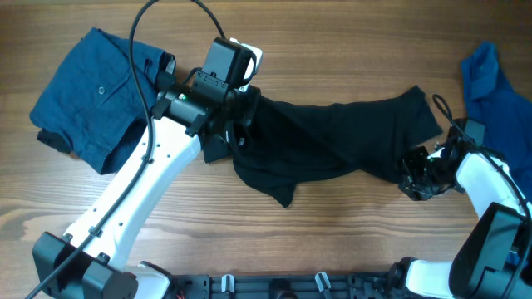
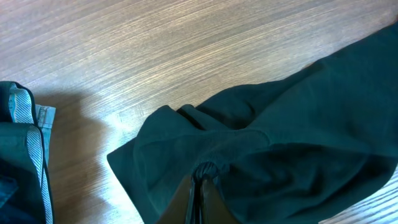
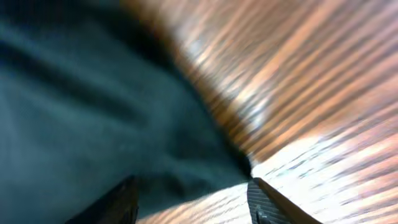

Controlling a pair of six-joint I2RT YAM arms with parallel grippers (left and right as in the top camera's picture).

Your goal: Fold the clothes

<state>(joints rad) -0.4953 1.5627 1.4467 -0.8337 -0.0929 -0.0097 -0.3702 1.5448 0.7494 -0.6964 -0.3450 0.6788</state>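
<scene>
The black T-shirt [image 1: 332, 137] lies bunched and stretched across the middle of the table. My left gripper [image 1: 235, 116] is shut on a pinch of the shirt's left end [image 2: 205, 169], where the fabric shows dark green [image 2: 280, 143]. My right gripper [image 1: 413, 178] is open at the shirt's right end; a corner of the cloth [image 3: 124, 124] lies between its fingers [image 3: 193, 199], and the view is blurred. A darker blue buttoned garment [image 1: 100, 91] lies at the far left, and its edge shows in the left wrist view [image 2: 25, 155]. A plain blue shirt [image 1: 499, 91] lies at the right edge.
The table is wood [image 1: 332, 50]. The left arm [image 1: 133, 191] crosses the front left. A black cable [image 1: 150, 50] arcs over the darker blue garment. The arm bases stand along the front edge [image 1: 274, 286].
</scene>
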